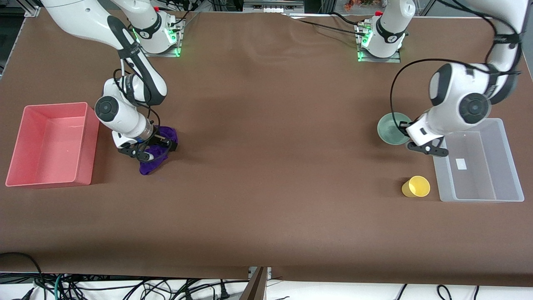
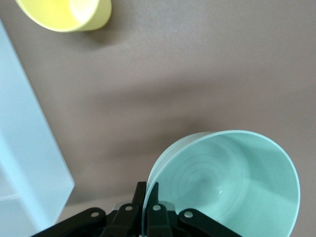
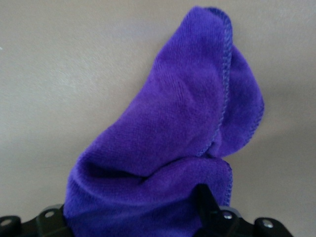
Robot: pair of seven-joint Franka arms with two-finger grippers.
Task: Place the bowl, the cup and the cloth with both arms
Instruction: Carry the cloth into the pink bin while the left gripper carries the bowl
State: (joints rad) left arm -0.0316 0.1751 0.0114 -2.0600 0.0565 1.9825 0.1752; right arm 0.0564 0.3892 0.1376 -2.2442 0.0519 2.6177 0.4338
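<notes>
The mint-green bowl [image 1: 389, 127] is beside the clear bin at the left arm's end of the table. My left gripper [image 1: 404, 132] is shut on its rim. In the left wrist view the fingers [image 2: 139, 196] pinch the bowl's wall [image 2: 232, 182], one inside and one outside. The yellow cup [image 1: 416, 186] stands nearer the front camera than the bowl and also shows in the left wrist view [image 2: 69, 12]. My right gripper [image 1: 160, 145] is closing on the purple cloth [image 1: 150, 164]. The cloth [image 3: 187, 123] bunches up between the fingers [image 3: 205, 195] and hides one of them.
A pink bin [image 1: 56, 106] stands at the right arm's end of the table, beside the cloth. A clear plastic bin [image 1: 443, 179] stands at the left arm's end, next to the bowl and cup. It also shows in the left wrist view [image 2: 24, 148].
</notes>
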